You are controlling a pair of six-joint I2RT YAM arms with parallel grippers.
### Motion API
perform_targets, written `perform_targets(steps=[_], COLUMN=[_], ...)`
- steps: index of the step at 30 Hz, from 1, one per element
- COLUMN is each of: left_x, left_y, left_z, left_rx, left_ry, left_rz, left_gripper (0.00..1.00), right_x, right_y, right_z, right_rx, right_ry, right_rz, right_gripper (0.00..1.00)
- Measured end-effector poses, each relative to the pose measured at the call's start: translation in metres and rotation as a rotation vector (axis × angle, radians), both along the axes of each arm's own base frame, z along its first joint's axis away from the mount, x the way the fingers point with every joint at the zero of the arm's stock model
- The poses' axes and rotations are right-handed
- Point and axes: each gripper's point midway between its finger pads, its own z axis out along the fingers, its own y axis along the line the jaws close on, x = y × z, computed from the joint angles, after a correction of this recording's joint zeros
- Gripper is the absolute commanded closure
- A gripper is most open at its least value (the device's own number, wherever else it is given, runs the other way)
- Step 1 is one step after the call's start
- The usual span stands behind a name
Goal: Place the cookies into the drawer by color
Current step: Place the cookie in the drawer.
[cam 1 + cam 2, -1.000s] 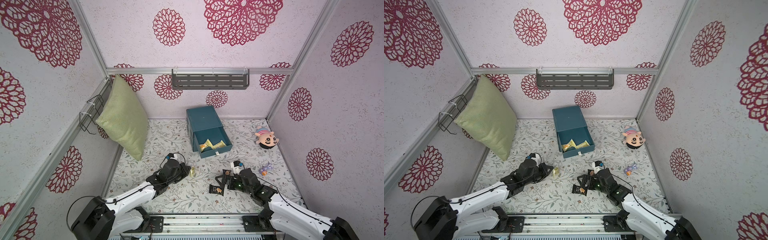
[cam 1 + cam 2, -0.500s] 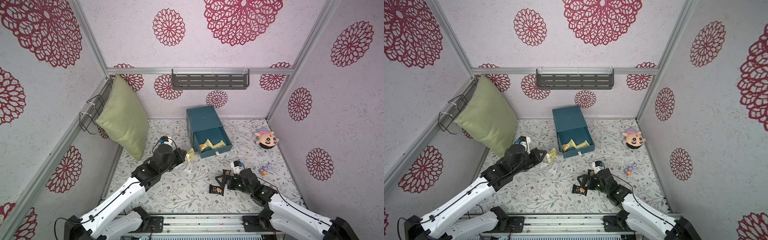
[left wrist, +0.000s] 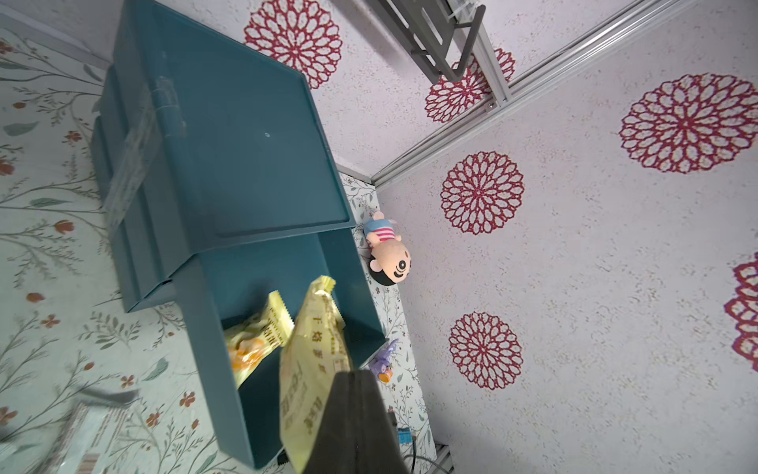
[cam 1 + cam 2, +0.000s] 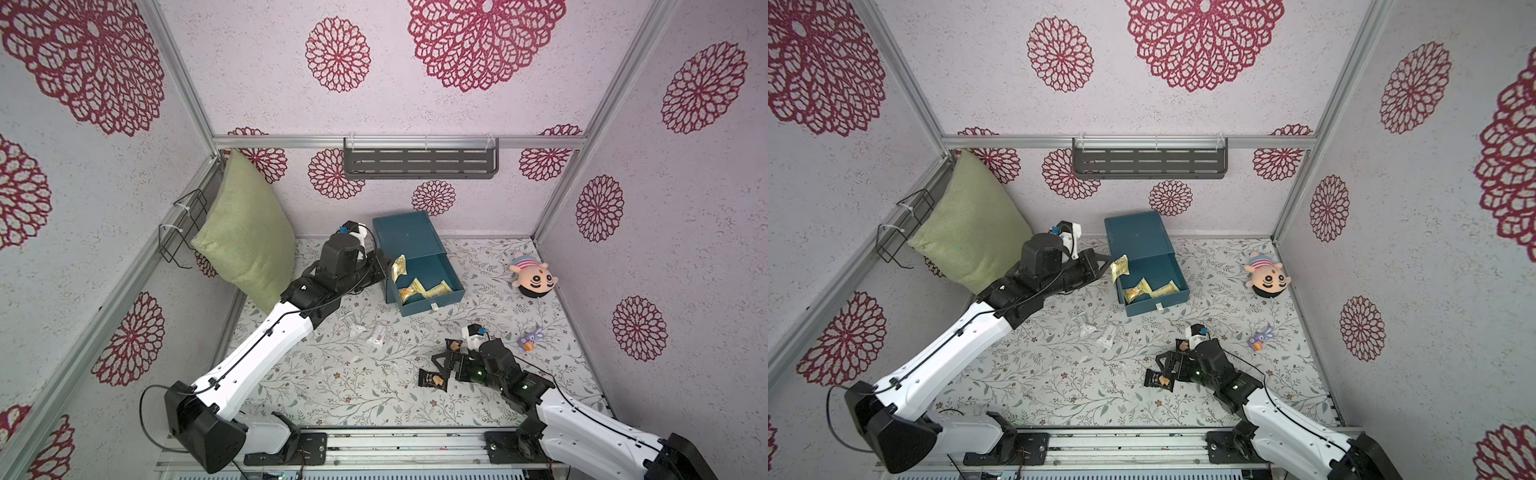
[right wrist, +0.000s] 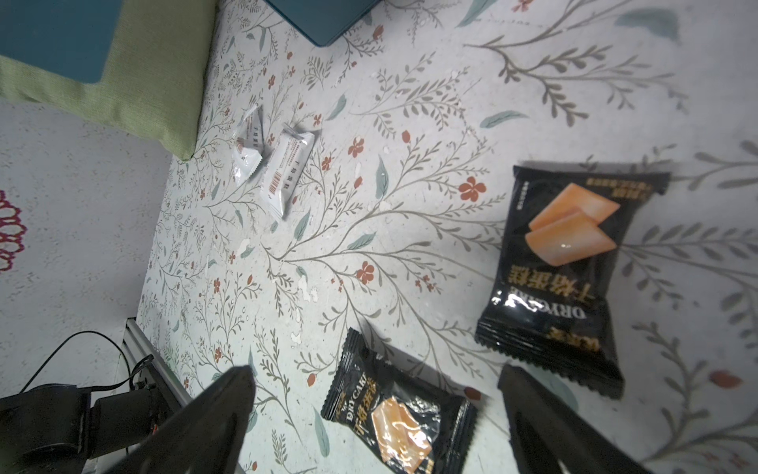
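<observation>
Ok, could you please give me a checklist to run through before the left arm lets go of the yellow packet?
1. Grip: left gripper shut on the yellow packet: ok.
2. Access: drawer pulled open: ok.
3. Colour match: packets inside are yellow too: ok.
4. Aim: held packet past the drawer's side wall: cannot tell.
5. Other arm: right gripper open, away from the drawer, over a black packet: ok.

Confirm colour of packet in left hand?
Yellow packet; shows best in the left wrist view.

Yellow pkt (image 3: 313, 369) in L gripper (image 3: 350, 381), by drawer (image 3: 205, 324)
</observation>
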Motion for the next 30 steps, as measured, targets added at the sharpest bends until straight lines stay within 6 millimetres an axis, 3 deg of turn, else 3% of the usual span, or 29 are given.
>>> perform_targets(steps=[5,11,13,16,19,30], left_x=[0.027,0.053,0.061,0.068,0.069,0.063], left_y=[-0.035,-0.071,-0.079,-0.084,-0.083,-0.073], left_z=[-0.005,-0.031,-0.041,-0.055,-0.060,-0.041], left_rx=[-0.009,0.010,0.025,0.051,0.074,0.121], left_ry=[0.025,0.072,0.086,0.106,0.117,0.077], left_rz=[-0.077,-0.143,-0.151,-0.154,-0.153,-0.146], left_gripper=[1.00,1.00,0.92,0.69,0.54,0.41], right_x=[0.000,0.000,0.001,0.001,0.001,0.007], right_y=[0.000,0.000,0.000,0.000,0.001,0.005], right_z=[0.000,-0.001,-0.001,-0.001,0.000,0.012], right_rx=[0.002,0.002,0.002,0.003,0.003,0.008], right_ry=[0.002,0.006,0.006,0.006,0.006,-0.008], right_rz=[-0.002,-0.005,-0.005,-0.005,-0.005,0.003], right_gripper=[0.01,0.01,0.01,0.01,0.01,0.01])
